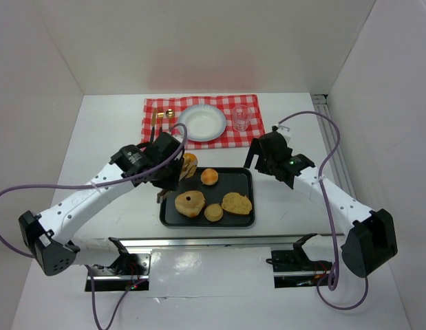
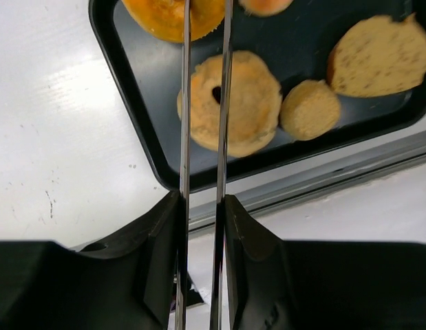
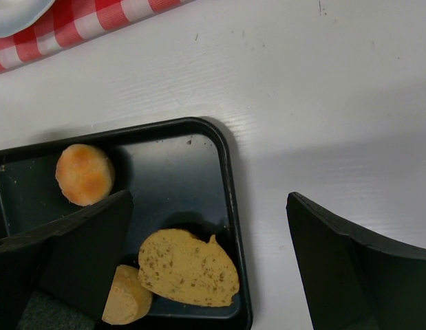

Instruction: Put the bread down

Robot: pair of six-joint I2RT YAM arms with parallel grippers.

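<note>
The bread (image 1: pixel 189 166), an orange-golden glazed ring, stands on edge over the far left corner of the black tray (image 1: pixel 244 220). My left gripper (image 1: pixel 168 183) is shut on a pair of thin metal tongs (image 2: pixel 184 103). In the left wrist view the tong blades run up from my left gripper (image 2: pixel 202 201) across the bread (image 2: pixel 157 15), and their tips are cut off at the top edge. My right gripper (image 1: pixel 257 155) hangs open above the tray's far right corner with nothing between its fingers (image 3: pixel 82 254).
On the tray (image 2: pixel 151 75) lie a pale bagel-like piece (image 1: pixel 189 203), a small bun (image 1: pixel 210 177), a small round piece (image 1: pixel 213 212) and a speckled slice (image 1: pixel 237 203). Behind, a checked cloth (image 1: pixel 157 129) holds a white plate (image 1: pixel 201 122), a glass (image 1: pixel 241 118) and gold cutlery (image 1: pixel 161 115).
</note>
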